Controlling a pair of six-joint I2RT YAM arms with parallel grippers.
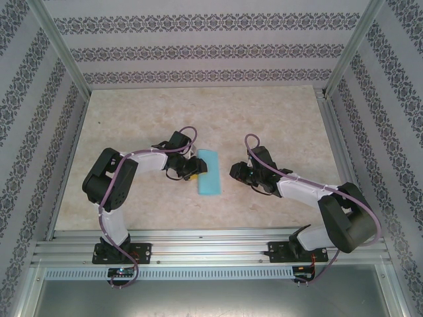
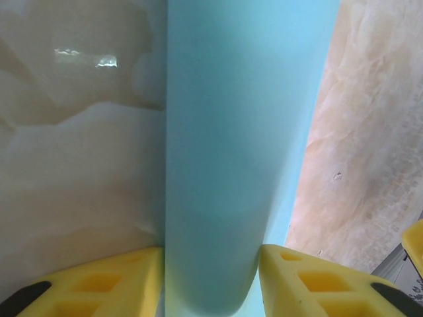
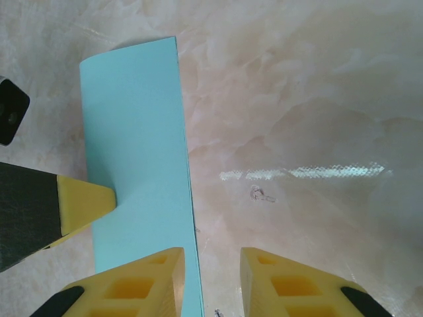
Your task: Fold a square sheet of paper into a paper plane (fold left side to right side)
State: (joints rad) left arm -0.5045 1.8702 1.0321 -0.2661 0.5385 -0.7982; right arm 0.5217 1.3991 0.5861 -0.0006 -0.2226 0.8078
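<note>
The marbled worktop (image 1: 198, 112) spreads wide beneath me. My left arm (image 1: 112, 181) bends in from one side and my right arm (image 1: 330, 205) from the other, both reaching toward its middle. Between them the turquoise sheet of paper (image 1: 211, 173) lies on the worktop, folded into a narrow strip.

My left fingers (image 1: 192, 168) sit at the strip's left long edge, touching it. Seen from my left wrist, the paper runs up through the gap between the two yellow pads (image 2: 99, 284), its edges right at their inner faces. I cannot tell whether they clamp it or only straddle it.

My right fingers (image 1: 236, 173) stand just beside the strip's right edge, parted, with bare worktop in the gap and nothing held. Seen from my right wrist, that edge shows just to the right of the left-hand finger.
</note>
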